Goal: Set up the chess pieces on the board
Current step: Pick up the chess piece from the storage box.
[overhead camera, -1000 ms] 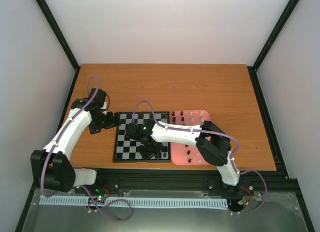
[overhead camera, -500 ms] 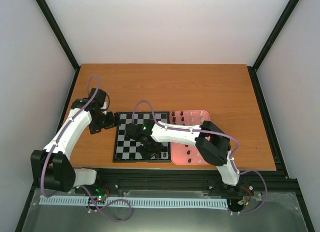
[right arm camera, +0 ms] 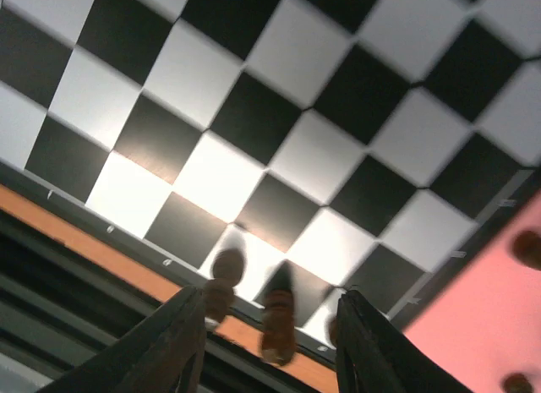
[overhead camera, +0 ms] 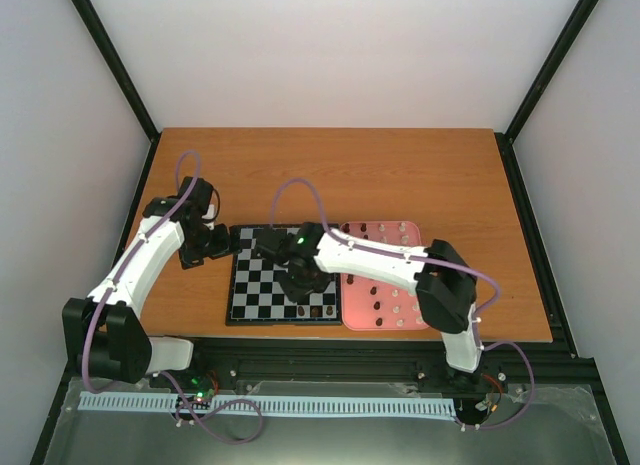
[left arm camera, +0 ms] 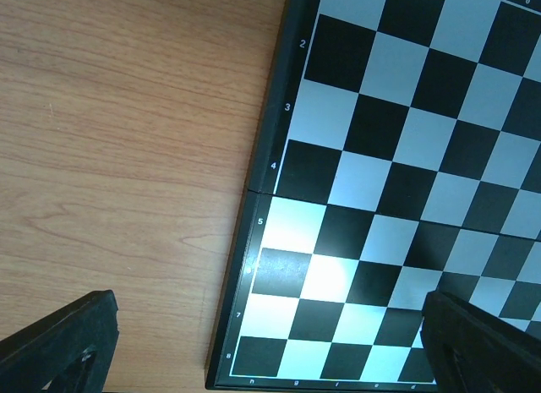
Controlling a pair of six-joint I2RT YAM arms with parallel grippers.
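The board (overhead camera: 262, 285) lies on the table, black and pale checkered. My right gripper (overhead camera: 306, 287) hangs over its near right part, open. In the right wrist view the gripper (right arm camera: 275, 346) has a dark brown piece (right arm camera: 277, 321) standing between its fingers, touching neither. A second brown piece (right arm camera: 221, 283) stands one square to the left, by the left finger (right arm camera: 177, 346). A third is half hidden behind the right finger (right arm camera: 372, 351). These chess pieces (overhead camera: 318, 311) stand in the board's near row. My left gripper (overhead camera: 216, 243) is open over the board's left edge (left arm camera: 254, 241), holding nothing.
A pink tray (overhead camera: 352, 315) sits right against the board's right side, with several dark and cream pieces (overhead camera: 398, 310) in it. Its corner shows in the right wrist view (right arm camera: 499, 317). Bare wooden table (overhead camera: 330, 175) lies beyond the board. The near table edge is close behind the near row.
My right gripper has opened and drawn back from the near edge, leaving a dark piece standing in the near row. The left arm has not moved.
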